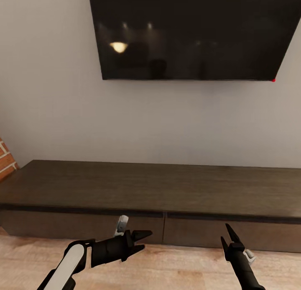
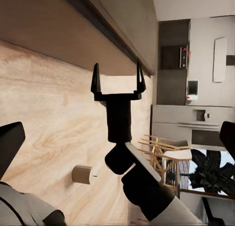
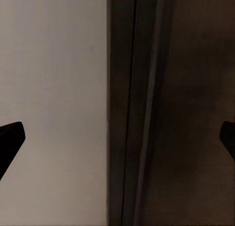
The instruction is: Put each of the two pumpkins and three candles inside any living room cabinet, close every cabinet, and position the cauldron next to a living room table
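Note:
The long dark-brown cabinet (image 1: 159, 189) runs along the wall, and the two drawer fronts I can see are shut. My left gripper (image 1: 141, 241) hovers open over the floor just in front of it, pointing right. My right gripper (image 1: 229, 236) also stands open, fingers pointing up at the cabinet front. In the left wrist view the right gripper (image 2: 117, 72) shows with spread fingers and nothing between them. Beyond it a pale stubby candle (image 2: 83, 174) rests on the wooden floor. The right wrist view looks at the cabinet's top edge (image 3: 132, 108). Pumpkins, cauldron and table are out of view.
A large black TV (image 1: 192, 30) hangs on the grey wall above the cabinet. Brick wall (image 1: 6, 161) begins at the far left. Light wood floor (image 1: 175, 269) lies under both arms. Kitchen units (image 2: 196, 79) and a wooden chair (image 2: 164, 155) show far off.

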Robot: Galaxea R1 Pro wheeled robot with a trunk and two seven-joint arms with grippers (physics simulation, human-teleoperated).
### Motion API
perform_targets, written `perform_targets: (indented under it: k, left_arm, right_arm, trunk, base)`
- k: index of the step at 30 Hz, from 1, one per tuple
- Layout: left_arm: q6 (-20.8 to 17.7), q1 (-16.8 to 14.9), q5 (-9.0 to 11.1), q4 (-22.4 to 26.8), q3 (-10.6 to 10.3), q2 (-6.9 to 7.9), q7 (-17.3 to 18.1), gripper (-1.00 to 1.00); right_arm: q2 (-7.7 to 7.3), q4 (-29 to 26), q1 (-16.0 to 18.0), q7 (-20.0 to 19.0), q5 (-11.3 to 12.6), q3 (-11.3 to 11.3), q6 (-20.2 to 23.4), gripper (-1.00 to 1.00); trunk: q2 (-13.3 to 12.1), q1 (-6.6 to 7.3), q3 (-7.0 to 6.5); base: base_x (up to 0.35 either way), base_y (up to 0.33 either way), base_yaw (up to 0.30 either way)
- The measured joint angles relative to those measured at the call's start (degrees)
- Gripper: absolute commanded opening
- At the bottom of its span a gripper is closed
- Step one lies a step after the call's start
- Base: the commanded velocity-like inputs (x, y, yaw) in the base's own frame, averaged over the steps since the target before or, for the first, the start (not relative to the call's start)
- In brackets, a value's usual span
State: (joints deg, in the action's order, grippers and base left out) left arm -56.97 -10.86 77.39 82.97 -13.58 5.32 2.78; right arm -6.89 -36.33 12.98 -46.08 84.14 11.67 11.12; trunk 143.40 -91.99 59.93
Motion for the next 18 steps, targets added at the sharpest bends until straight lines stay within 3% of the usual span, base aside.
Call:
perform_targets:
  k: [5,9,12,18]
  left_arm:
    - [0.0,0.0,3.0,0.1,-5.5,-0.04,-0.1,1.00]
    - [0.0,0.0,7.4,0.0,-9.2,0.00,-0.1,1.00]
    - [0.0,0.0,9.3,-0.1,-10.6,0.04,-0.1,1.00]
    - [0.0,0.0,10.1,-0.4,-11.6,0.01,-0.1,1.00]
  right_arm:
    - [-0.05,0.0,0.0,0.0,0.0,0.1,0.0,1.00]
    - [-0.04,0.0,0.0,0.0,0.0,0.1,0.0,1.00]
    - [0.01,0.0,0.0,0.0,-0.1,0.1,-0.1,1.00]
    - [-0.04,0.1,0.0,0.0,-0.1,0.1,-0.2,1.00]
  trunk:
    - [0.0,-0.02,0.00]
    - [0.0,-0.03,0.00]
    - [0.0,-0.03,0.00]
    - [0.0,-0.03,0.00]
  base:
    - [0.083,0.000,0.000]
    - [0.012,0.000,0.000]
    - [0.002,0.000,0.000]
    - [0.000,0.000,0.000]
